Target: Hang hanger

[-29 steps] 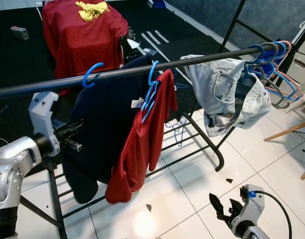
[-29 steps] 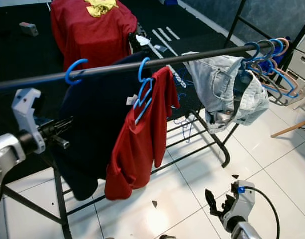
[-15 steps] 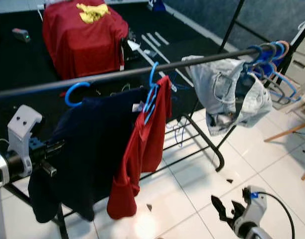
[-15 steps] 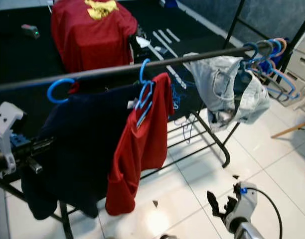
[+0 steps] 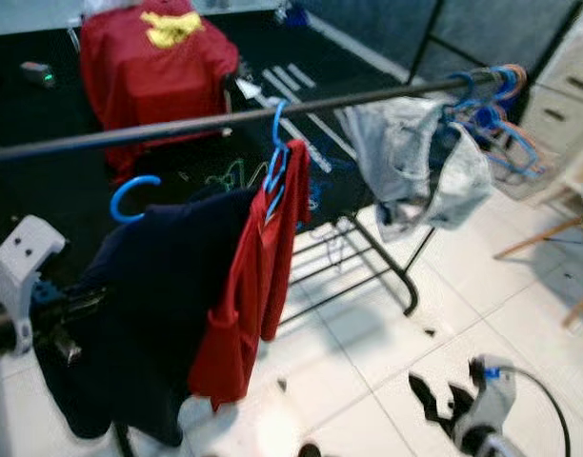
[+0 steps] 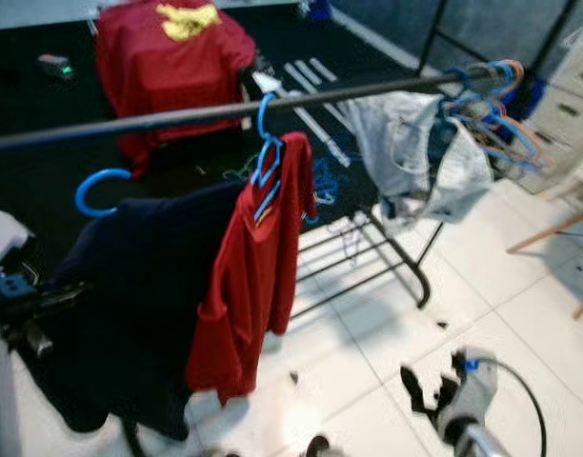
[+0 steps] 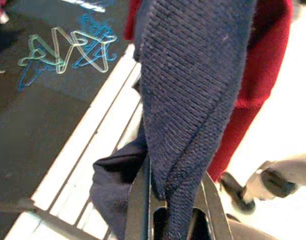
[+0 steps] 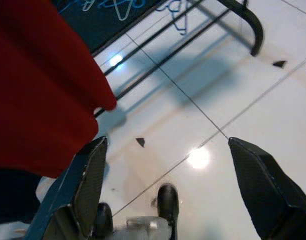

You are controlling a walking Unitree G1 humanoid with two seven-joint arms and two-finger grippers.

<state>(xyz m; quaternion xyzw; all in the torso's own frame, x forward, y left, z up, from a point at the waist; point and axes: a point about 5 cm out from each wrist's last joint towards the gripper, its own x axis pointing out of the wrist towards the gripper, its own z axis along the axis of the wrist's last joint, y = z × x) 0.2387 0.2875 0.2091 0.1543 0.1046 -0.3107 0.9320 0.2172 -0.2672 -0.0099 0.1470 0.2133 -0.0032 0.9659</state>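
The left gripper, low at the robot's left side, has its two black fingers closed on the ribbed fabric of a dark navy knitted garment, which runs up and away from the fingers. That garment sits on a bright blue plastic hanger whose curved hook stands above the gripper and clearly below the long black metal rail of the clothes rack, not touching it. Just beside the navy garment, on the side away from the gripper, a red short-sleeved shirt hangs from a second blue hanger hooked over the rail. Further along the rail, well apart from the left gripper, a pale blue denim garment hangs below it, and beyond that a cluster of bare blue, grey and orange hangers hangs at the rail's far end. Behind the rack, another red garment with a yellow patch covers a bulky shape on the dark floor mat.

The right gripper hangs low over the white glossy tiled floor, its fingers spread wide with nothing between them; the red shirt's hem lies near one finger, and the rack's black foot tube is ahead of it.
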